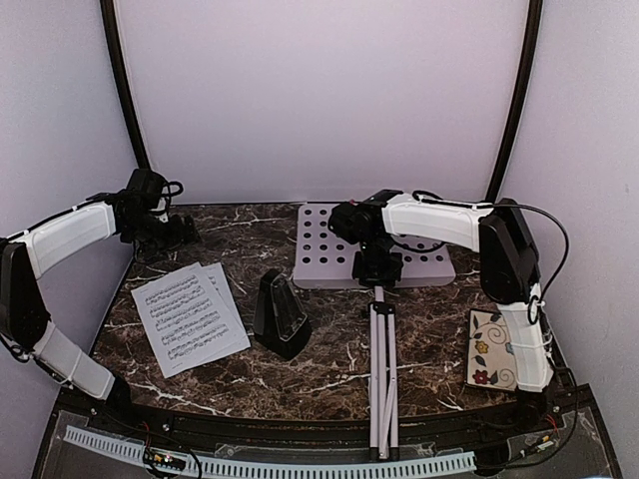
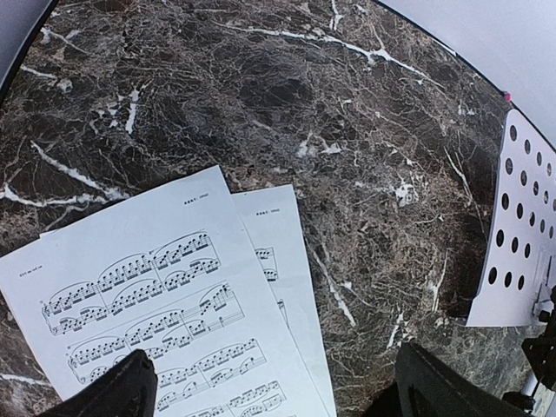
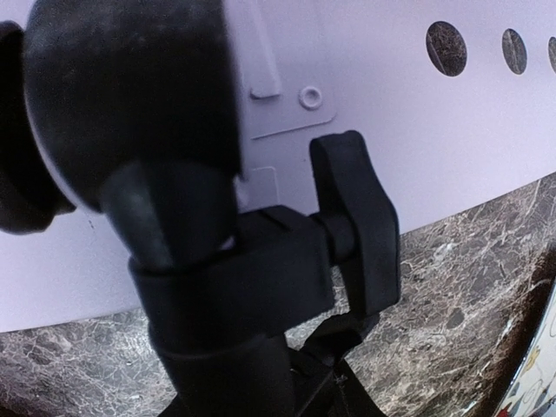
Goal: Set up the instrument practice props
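The white music stand lies flat on the marble table, its hole-dotted desk (image 1: 324, 244) at the back and its silver pole (image 1: 382, 369) pointing toward me. My right gripper (image 1: 376, 267) sits at the stand's black neck joint (image 3: 261, 278), which fills the right wrist view; my own fingers merge with the black joint there and look closed on it. Two printed music sheets (image 1: 190, 317) lie overlapped at the left, also in the left wrist view (image 2: 148, 295). The black pyramid metronome (image 1: 280, 314) stands upright between sheets and pole. My left gripper (image 1: 165, 232) is open and empty at the back left, above the sheets' far edge.
A floral-patterned tile (image 1: 494, 349) lies at the right front beside my right arm's base; its corner shows in the right wrist view (image 3: 539, 382). The stand's desk edge (image 2: 526, 243) shows at the right of the left wrist view. White walls close in the table on three sides.
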Robot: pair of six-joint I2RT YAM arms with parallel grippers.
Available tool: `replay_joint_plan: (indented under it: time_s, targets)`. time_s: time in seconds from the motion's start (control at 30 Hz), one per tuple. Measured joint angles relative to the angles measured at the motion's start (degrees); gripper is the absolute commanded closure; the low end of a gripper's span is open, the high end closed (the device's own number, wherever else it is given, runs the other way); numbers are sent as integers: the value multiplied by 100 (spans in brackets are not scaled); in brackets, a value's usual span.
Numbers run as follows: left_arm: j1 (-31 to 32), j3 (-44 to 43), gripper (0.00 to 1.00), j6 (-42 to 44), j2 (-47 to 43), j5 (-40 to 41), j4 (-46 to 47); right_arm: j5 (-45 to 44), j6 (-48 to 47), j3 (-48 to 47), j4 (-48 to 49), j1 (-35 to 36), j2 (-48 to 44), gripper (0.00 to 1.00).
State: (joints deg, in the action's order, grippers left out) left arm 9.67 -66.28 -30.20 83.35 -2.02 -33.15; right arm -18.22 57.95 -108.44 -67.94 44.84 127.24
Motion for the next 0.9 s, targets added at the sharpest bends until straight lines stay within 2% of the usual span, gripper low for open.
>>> replay_joint_plan:
  time_s: [0.03, 0.2, 0.3, 0.5, 0.57, 0.67, 0.9]
  targets:
    - [0, -2, 1, 0, 0, 0, 0, -2, -11, -22, -17, 0, 15, 71]
    - [0, -46, 1, 2, 2, -2, -17, -4, 4, -74, -59, -2, 46, 92]
    - [0, -120, 1, 0, 37, -2, -39, -4, 9, -116, -101, 0, 59, 100]
    - [0, -219, 1, -4, 120, -4, -37, -9, 50, -184, -181, -7, 79, 100]
    - [0, -219, 1, -7, 133, -4, -37, -9, 57, -186, -184, -13, 79, 81]
    - [0, -219, 1, -9, 149, -9, -37, 15, 46, -188, -188, -26, 79, 64]
    - [0, -219, 1, -26, 151, -9, -37, 96, 42, -118, -116, -63, -20, 61]
